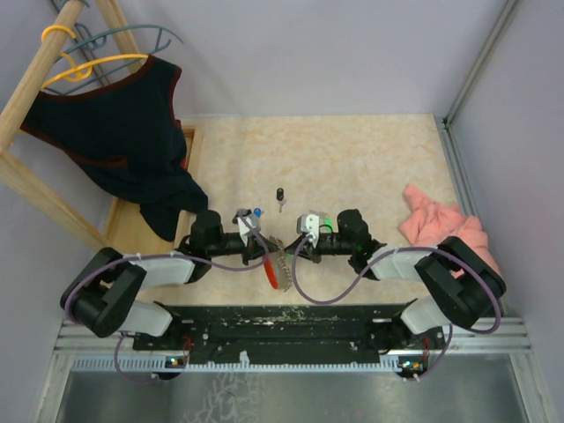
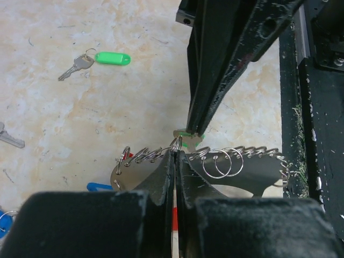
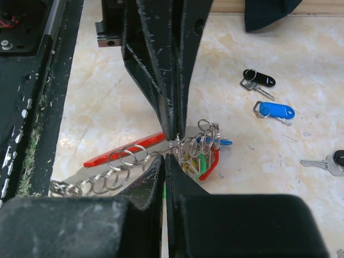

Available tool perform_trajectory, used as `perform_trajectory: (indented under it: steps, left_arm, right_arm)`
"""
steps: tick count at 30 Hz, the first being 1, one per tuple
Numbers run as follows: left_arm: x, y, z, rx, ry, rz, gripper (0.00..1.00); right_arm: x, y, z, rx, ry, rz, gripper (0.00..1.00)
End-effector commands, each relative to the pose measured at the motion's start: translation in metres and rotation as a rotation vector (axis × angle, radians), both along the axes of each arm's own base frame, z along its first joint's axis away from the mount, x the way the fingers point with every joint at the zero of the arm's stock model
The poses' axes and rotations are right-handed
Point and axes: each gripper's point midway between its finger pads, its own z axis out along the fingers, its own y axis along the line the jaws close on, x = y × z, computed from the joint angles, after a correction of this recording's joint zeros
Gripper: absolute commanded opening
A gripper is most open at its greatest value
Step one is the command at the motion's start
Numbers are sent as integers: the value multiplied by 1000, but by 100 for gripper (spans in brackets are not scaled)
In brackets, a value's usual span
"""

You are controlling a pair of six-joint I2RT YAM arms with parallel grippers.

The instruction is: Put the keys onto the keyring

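Left wrist: found left hand (image 2: 175,161) clamped across the keyring (image 2: 236,172), laid lengthwise left to right. Saw right hand (image 2: 189,133) reaching in from above, apparently pinched shut on a green key (image 2: 188,141) touching the rings.

Right wrist: saw that junction dead ahead, keyring crosswise, threaded keys (image 3: 201,157) bunched at its right end.

Top: placed both hands tip to tip over the near counter (image 1: 352,167); judged right hand the feeder.
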Motion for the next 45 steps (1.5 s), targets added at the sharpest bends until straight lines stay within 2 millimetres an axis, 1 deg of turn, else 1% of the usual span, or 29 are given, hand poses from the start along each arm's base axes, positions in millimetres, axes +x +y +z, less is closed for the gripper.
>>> perform_trajectory:
  steps: [1,4,7,11,14,18,21,23,26,29,33,37,41,45]
  left_arm:
    - [11,-8,19,-64,-7,24,2]
    - [10,-10,19,-73,5,15,2]
    - [6,-10,20,-78,-7,-4,2]
    - [4,-7,21,-75,-46,-10,2]
    - [4,-4,20,-68,-71,1,2]
    - [2,-2,22,-73,-101,-5,2]
    - [-2,-1,25,-86,-125,-18,2]
    - [-2,0,26,-88,-135,-20,2]
    - [-3,1,27,-92,-144,-24,2]
    - [-7,1,29,-101,-153,-38,2]
    - [-12,-1,30,-113,-147,-75,2]
    - [-15,-3,31,-122,-144,-102,2]
    - [-17,-3,32,-125,-147,-111,2]
    - [-16,-1,33,-128,-147,-112,2]
  right_arm:
    - [-6,4,12,10,-110,50,0]
    - [-8,5,13,10,-122,61,0]
    - [-3,6,14,10,-101,32,0]
    - [7,1,15,7,-25,-53,0]
    - [5,-4,17,-8,40,-97,0]
    - [8,-20,17,-39,153,-241,0]
    - [11,-34,12,-98,252,-358,0]
    - [14,-44,4,-148,320,-455,0]
    - [8,-51,-9,-228,411,-504,0]
    - [4,-44,-4,-199,405,-463,0]
    - [-2,-27,19,-78,317,-335,0]
    - [-4,-14,35,-13,217,-214,0]
    - [-4,-6,42,25,158,-117,0]
    - [-9,1,46,41,105,-25,0]
